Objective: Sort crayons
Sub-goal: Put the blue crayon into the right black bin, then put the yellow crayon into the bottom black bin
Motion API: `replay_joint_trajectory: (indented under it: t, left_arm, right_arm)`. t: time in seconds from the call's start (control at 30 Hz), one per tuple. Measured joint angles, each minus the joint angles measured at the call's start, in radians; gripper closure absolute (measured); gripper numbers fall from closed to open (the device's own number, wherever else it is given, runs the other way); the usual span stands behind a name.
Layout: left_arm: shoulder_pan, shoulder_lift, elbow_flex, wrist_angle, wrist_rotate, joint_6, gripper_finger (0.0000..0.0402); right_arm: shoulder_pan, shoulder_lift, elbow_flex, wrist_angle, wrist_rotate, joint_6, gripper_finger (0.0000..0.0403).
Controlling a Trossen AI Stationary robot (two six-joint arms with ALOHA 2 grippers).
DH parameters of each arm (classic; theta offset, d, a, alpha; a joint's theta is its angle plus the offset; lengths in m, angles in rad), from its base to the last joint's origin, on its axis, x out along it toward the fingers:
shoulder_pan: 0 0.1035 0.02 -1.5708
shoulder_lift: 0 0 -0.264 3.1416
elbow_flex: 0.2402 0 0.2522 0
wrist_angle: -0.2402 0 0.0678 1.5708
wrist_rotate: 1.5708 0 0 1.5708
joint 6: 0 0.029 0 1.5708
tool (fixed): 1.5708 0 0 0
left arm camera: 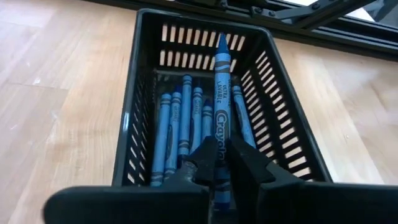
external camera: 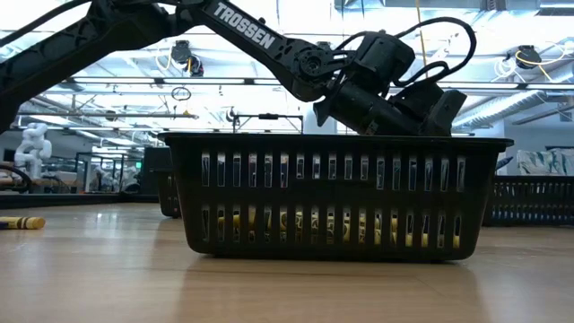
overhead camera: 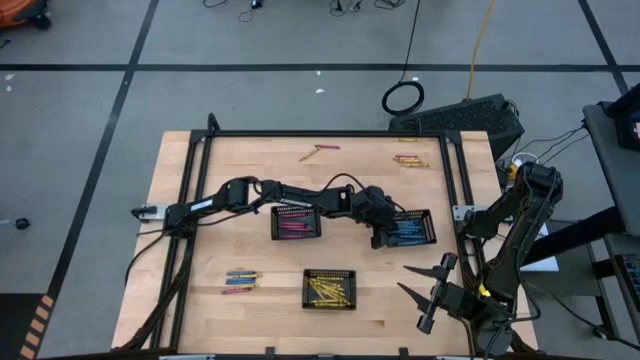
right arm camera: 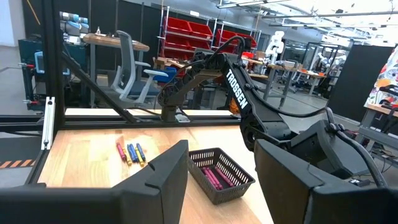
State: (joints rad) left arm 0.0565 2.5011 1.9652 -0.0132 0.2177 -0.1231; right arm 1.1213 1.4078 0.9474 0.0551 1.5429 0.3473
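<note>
My left gripper (overhead camera: 385, 234) reaches across the table and is over the black mesh tray of blue crayons (overhead camera: 412, 228). It is shut on one blue crayon (left arm camera: 221, 106). Several blue crayons (left arm camera: 180, 127) lie on that tray's floor. A tray with pink crayons (overhead camera: 296, 222) stands mid-table, and a tray with yellow crayons (overhead camera: 329, 288) stands nearer the front. My right gripper (overhead camera: 432, 290) is open and empty at the front right, and its fingers also show in the right wrist view (right arm camera: 221, 180). My left gripper pinches the blue crayon between its two fingers (left arm camera: 205, 158) at the lower part of its wrapper (left arm camera: 221, 134), toward the blunt end. The crayon runs forward along the fingers' line. Its point (left arm camera: 221, 42) is over the tray's far wall, above the crayons in the tray.
Loose crayons lie at the front left (overhead camera: 241, 280), at the far middle (overhead camera: 318, 151) and at the far right (overhead camera: 410, 159). A black frame (overhead camera: 320, 134) runs around the table. In the low view the yellow tray (external camera: 332, 197) fills the foreground, with a crayon (external camera: 20, 222) at its left.
</note>
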Motion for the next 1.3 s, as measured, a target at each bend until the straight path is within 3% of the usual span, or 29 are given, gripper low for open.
replay_joint_trajectory:
  t: [0.2,0.37,0.6,0.7,0.87,1.03,1.3]
  left_arm:
    - [0.003,0.000,0.000,0.004,0.009,0.000,0.0327]
    - [0.005,0.000,0.039,-0.022,0.011,0.020,0.0318]
    - [0.005,-0.092,0.135,-0.253,0.000,0.179,0.0318]
    - [0.001,-0.176,0.138,-0.386,-0.098,0.261,0.0318]
    - [-0.011,-0.299,0.113,-0.640,-0.373,0.369,0.0318]
    - [0.001,-0.456,-0.063,-0.729,-0.570,0.373,0.0318]
    - [0.041,-0.882,-0.677,-0.510,-0.720,0.243,0.0318]
  right_arm:
    - [0.000,0.000,0.000,0.000,0.000,0.000,0.0234]
    - [0.000,0.001,0.000,0.000,0.000,0.000,0.0234]
    - [0.000,0.001,0.000,-0.004,-0.001,0.000,0.0234]
    - [0.000,0.001,0.000,-0.011,-0.003,0.000,0.0234]
    - [0.000,0.001,0.000,-0.041,-0.036,0.037,0.0234]
    - [0.000,0.016,0.000,-0.046,-0.103,0.079,0.0234]
    - [0.000,0.096,0.000,-0.060,-0.104,0.153,0.0234]
